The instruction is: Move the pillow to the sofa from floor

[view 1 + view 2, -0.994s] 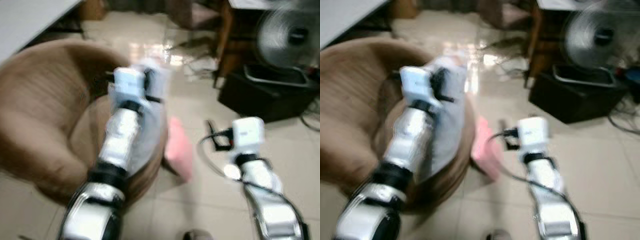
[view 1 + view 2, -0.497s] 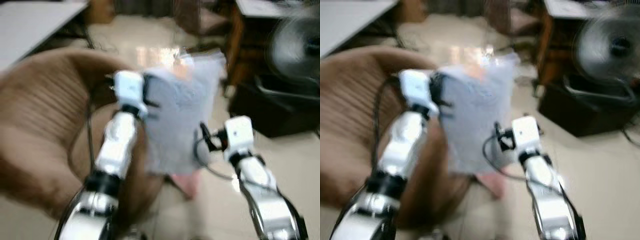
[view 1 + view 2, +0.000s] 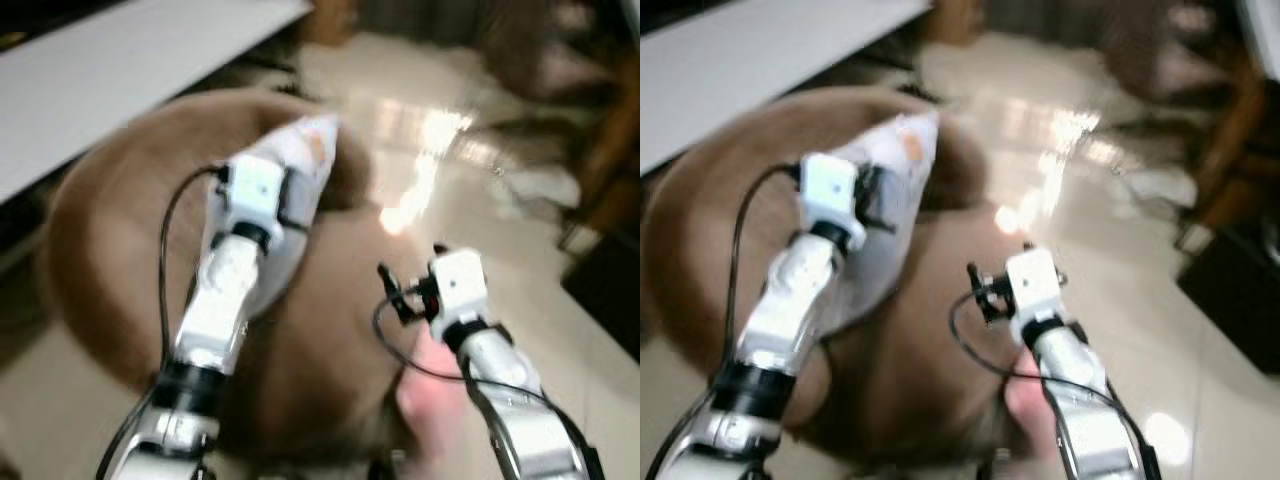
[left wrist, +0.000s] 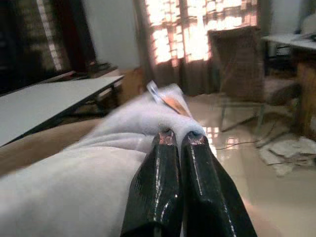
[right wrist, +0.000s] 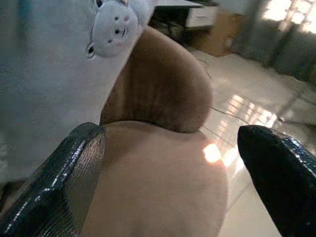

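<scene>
**Pillow over the brown sofa**

Looking down, there was a glossy cream tile floor (image 3: 470,170) with window glare and a white table (image 3: 130,60) off to the side. The round brown sofa (image 3: 330,330), soft and velvety, sat under both arms. The left gripper (image 4: 178,139) was pinched tight on the pale grey pillow (image 3: 290,190), fabric bunched around its fingertips. The right gripper (image 5: 170,148) gaped wide, holding nothing, pillow just beside one finger.

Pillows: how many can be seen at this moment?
1. The pale grey fabric pillow with a bear face is pinched in the shut left gripper over the brown upholstered sofa. A pink item beside the sofa is too blurred to identify.
</scene>
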`<state>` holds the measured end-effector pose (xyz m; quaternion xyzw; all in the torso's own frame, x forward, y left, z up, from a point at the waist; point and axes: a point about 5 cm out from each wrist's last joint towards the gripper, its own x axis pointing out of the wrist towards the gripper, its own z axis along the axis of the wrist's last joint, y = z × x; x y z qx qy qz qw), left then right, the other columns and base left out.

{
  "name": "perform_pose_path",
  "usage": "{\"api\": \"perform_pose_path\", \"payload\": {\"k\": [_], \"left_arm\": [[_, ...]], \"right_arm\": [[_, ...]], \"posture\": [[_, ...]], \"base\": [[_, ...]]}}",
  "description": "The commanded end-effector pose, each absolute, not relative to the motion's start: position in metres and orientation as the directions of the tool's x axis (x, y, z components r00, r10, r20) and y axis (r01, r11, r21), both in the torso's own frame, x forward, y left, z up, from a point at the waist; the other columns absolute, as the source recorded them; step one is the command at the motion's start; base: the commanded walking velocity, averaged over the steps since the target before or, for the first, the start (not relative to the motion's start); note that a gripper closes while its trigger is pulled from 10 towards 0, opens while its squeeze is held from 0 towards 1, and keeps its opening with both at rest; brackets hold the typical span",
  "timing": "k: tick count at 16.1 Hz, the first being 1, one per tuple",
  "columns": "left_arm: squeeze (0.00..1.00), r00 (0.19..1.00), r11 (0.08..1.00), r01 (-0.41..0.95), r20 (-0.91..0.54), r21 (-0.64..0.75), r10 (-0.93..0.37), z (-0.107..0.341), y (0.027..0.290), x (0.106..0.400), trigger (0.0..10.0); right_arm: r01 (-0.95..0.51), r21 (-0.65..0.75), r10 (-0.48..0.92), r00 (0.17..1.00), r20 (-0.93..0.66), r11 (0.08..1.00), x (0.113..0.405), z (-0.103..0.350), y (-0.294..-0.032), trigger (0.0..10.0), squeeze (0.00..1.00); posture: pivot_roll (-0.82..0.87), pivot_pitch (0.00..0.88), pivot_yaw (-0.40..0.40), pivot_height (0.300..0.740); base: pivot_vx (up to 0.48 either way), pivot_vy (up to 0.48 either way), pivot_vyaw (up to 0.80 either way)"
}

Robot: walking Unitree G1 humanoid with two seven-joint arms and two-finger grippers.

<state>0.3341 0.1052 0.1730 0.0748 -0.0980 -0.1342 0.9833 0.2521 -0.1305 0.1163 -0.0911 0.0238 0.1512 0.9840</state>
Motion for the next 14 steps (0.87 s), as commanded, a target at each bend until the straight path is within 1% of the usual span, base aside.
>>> {"api": "perform_pose_path", "payload": {"k": [1,4,6,8,11,13,14], "left_arm": [[0.00,0.936,0.950,0.244,0.210,0.194,-0.284,0.182,0.107,0.332,10.0],[0.00,0.946,0.943,0.265,0.133,0.200,-0.295,0.175,0.101,0.335,10.0],[0.00,0.943,0.941,0.294,0.110,0.167,-0.314,0.169,0.094,0.344,10.0],[0.00,0.938,0.936,0.314,0.102,0.162,-0.332,0.168,0.090,0.349,10.0],[0.00,0.945,0.933,0.306,0.055,0.187,-0.321,0.163,0.078,0.369,10.0],[0.00,0.942,0.927,0.306,0.071,0.219,-0.328,0.169,0.072,0.374,10.0],[0.00,0.941,0.931,0.300,0.095,0.206,-0.324,0.175,0.069,0.376,10.0]], "right_arm": [[-0.322,-0.167,0.317,0.947,-0.057,0.932,0.250,0.120,-0.126,10.0,0.00],[-0.318,-0.170,0.313,0.948,-0.058,0.933,0.250,0.119,-0.128,10.0,0.00],[-0.313,-0.176,0.309,0.950,-0.054,0.933,0.251,0.120,-0.129,10.0,0.00],[-0.314,-0.178,0.309,0.950,-0.052,0.933,0.251,0.121,-0.129,10.0,0.00],[-0.324,-0.193,0.320,0.946,-0.055,0.926,0.250,0.121,-0.129,10.0,0.00],[-0.325,-0.195,0.321,0.946,-0.053,0.925,0.249,0.122,-0.129,10.0,0.00],[-0.319,-0.193,0.315,0.948,-0.050,0.928,0.248,0.122,-0.129,10.0,0.00]], "posture": [[-0.07,0.033,0.055,0.740],[-0.06,0.032,0.057,0.740],[-0.07,0.033,0.058,0.740],[-0.07,0.034,0.056,0.740],[-0.08,0.036,0.055,0.740],[-0.09,0.037,0.065,0.740],[-0.10,0.037,0.072,0.740]], "base": [[0.000,0.000,0.00],[0.000,0.000,0.00],[0.000,0.000,0.00],[0.000,0.000,0.00],[0.000,0.000,0.00],[0.000,0.000,0.00],[0.000,0.000,0.00]]}}
